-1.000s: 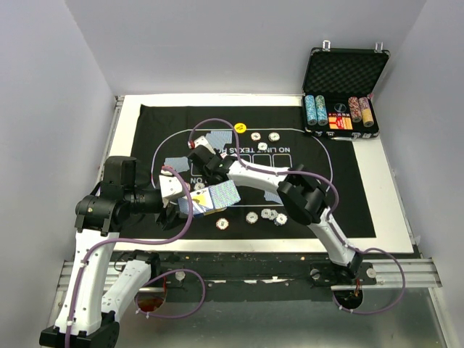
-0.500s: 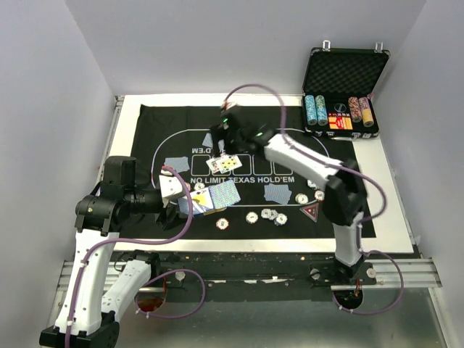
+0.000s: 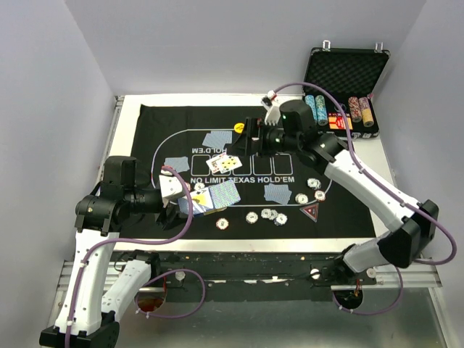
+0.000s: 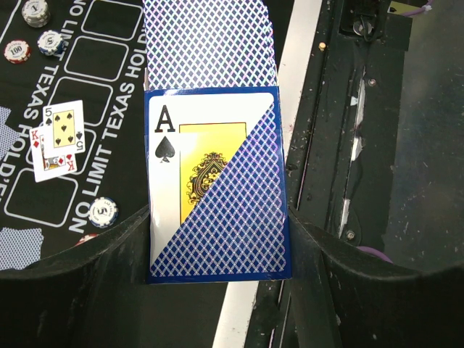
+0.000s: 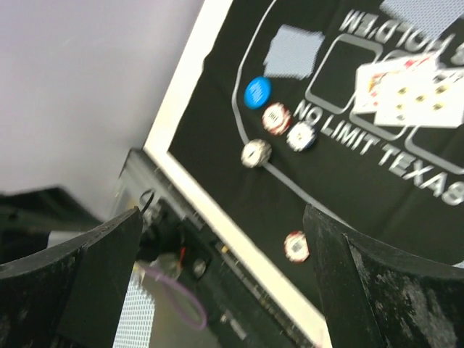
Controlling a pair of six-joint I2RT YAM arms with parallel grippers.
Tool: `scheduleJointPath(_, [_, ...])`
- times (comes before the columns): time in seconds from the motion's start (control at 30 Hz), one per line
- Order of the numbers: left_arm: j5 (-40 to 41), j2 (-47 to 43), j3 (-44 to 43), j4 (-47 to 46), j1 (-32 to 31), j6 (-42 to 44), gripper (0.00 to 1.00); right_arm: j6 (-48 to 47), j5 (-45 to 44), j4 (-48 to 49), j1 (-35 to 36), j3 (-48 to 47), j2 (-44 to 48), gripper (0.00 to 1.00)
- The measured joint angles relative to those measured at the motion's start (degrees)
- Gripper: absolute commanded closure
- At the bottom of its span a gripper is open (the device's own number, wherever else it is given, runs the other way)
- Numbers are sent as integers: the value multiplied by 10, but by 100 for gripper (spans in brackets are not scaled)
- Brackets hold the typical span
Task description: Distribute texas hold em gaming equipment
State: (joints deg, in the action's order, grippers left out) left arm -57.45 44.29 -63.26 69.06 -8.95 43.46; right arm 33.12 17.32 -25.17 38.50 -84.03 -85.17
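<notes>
While your left hand (image 4: 217,246) grips the deck of blue-backed cards (image 4: 210,138) from both sides over the near-left part of the felt mat (image 3: 348,196), your right hand (image 3: 254,138) hangs over the mat's far middle with its fingers spread wide and nothing between them. Two face-up cards (image 3: 224,162) lie overlapping on the printed boxes. Poker chips (image 3: 268,215) sit along the mat's near side, with the dark red triangular marker (image 3: 310,212) just to their right.

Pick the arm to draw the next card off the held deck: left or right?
Right, likely. The right gripper is open and empty over the mat near the face-up cards; the left gripper is shut on the deck, so it can only present it.
</notes>
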Motion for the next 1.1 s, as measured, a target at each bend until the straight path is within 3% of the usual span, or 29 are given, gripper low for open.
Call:
scheduleJointPath(0.23, [0,0,0,-5,0,-1,80,61,112,29,6,116,76,0])
scheduleJointPath(0.37, [0,3,0,-9,0,-2,80,87,132,38,24,141,105,0])
scheduleJointPath(0.7, [0,12,0,-22,0,-7,80,123,136,77,116,158,119,0])
scheduleJointPath(1.1, [0,11,0,-22,0,-11,80,133,88,74,118,172,99,19])
